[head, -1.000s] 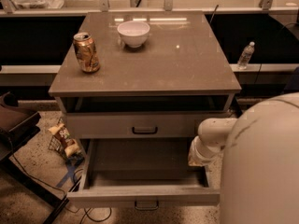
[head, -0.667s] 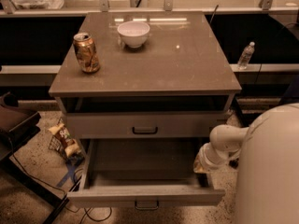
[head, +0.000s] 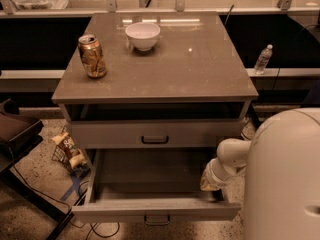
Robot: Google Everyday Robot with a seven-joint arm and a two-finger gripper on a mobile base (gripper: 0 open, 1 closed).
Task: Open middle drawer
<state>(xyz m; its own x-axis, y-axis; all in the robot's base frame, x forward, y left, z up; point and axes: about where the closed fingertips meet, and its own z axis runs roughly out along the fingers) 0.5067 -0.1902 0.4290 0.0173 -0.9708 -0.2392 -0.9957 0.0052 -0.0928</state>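
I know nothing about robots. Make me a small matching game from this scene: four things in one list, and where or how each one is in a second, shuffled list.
Things:
1. soda can
2. white bowl
3. water bottle
4. middle drawer

Places or states:
A. pulled out, with the robot's pincer at its right side
B. upright, off to the right of the cabinet top
C. back centre of the cabinet top
D. left side of the cabinet top

Pairs: 1-D, 2-C, 3-B, 4-A.

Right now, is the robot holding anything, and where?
Cannot tell. The gripper is at the right side of the open middle drawer, away from its handle.
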